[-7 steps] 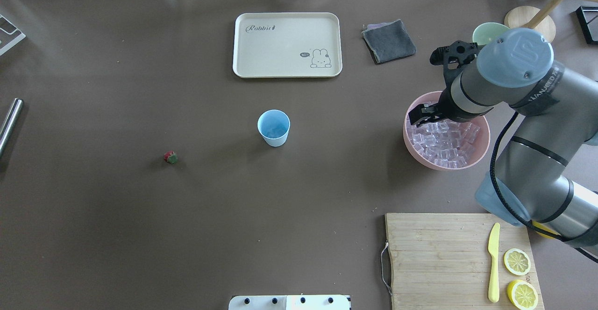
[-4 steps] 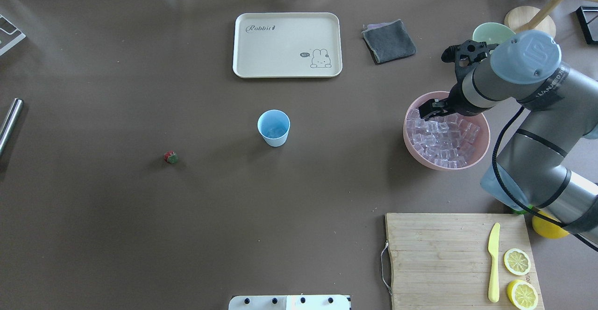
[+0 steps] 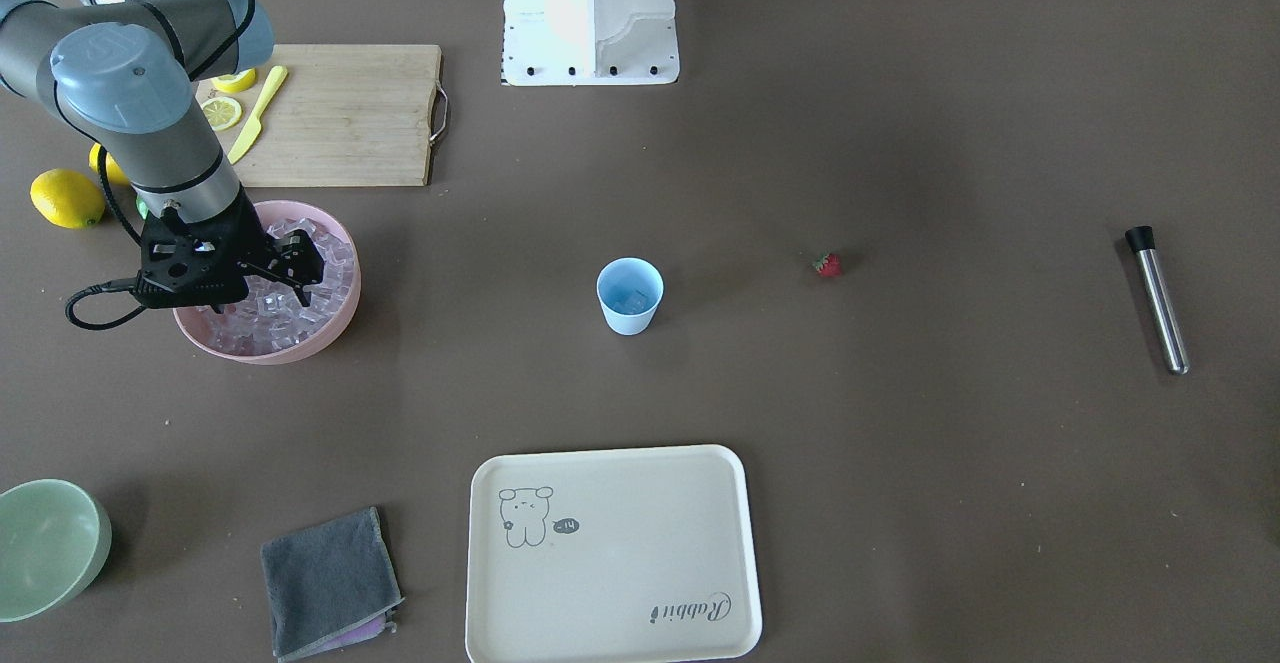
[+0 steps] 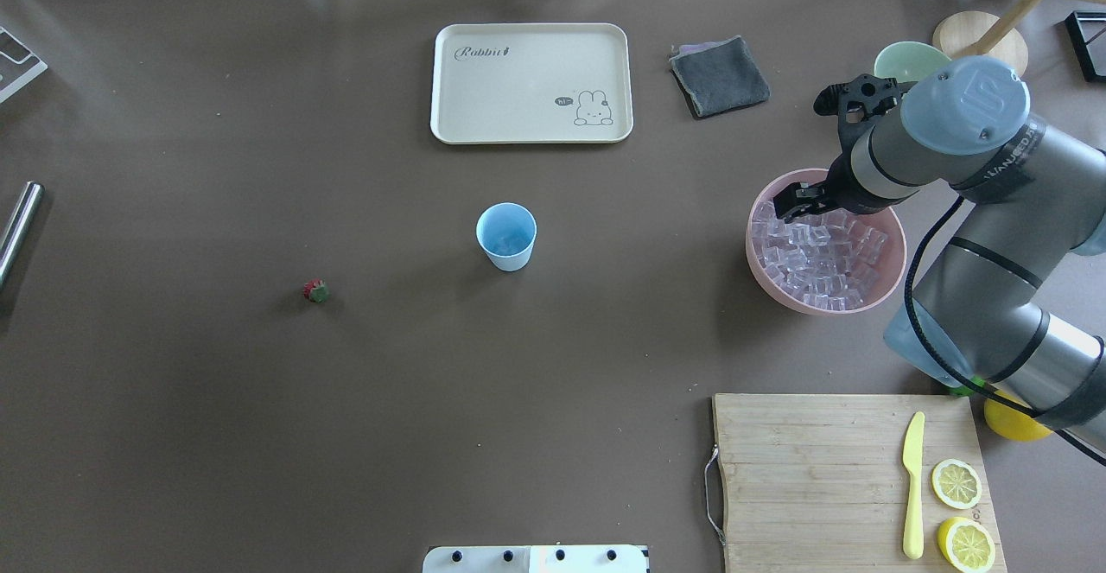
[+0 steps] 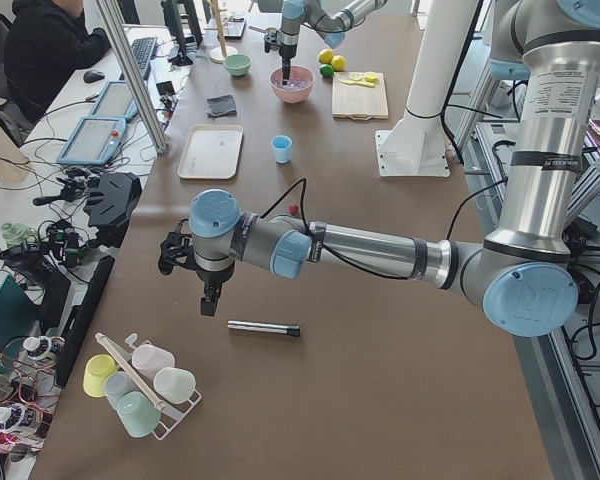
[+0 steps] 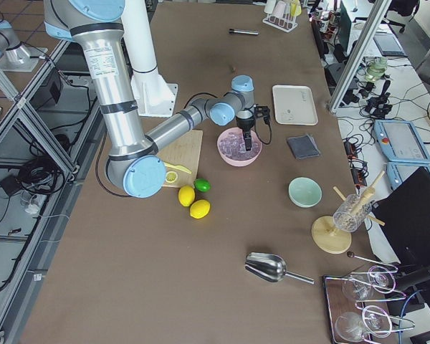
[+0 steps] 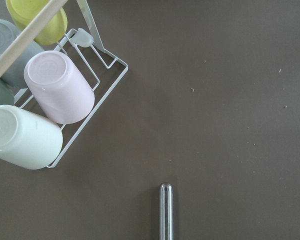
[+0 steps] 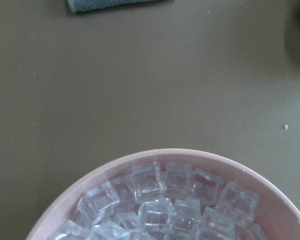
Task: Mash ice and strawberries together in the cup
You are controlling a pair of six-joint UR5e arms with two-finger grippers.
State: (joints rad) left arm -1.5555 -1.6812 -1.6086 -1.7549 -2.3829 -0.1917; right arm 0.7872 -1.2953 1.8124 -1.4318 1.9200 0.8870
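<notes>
Dozens of ice cubes point(image 4: 816, 257) sit in the pink bowl point(image 4: 750, 249), right under the right gripper point(image 4: 788, 203). I can't tell how its jaws stand. The cup point(image 4: 506, 236) waits mid-table, off toward the robot's left, and the strawberry point(image 4: 316, 290) lies farther left.

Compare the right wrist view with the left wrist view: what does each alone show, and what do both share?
Only the right wrist view: ice in a pink bowl, and a grey cloth. Only the left wrist view: upturned cups on a wire rack, and a rod end. Both: the brown table.
</notes>
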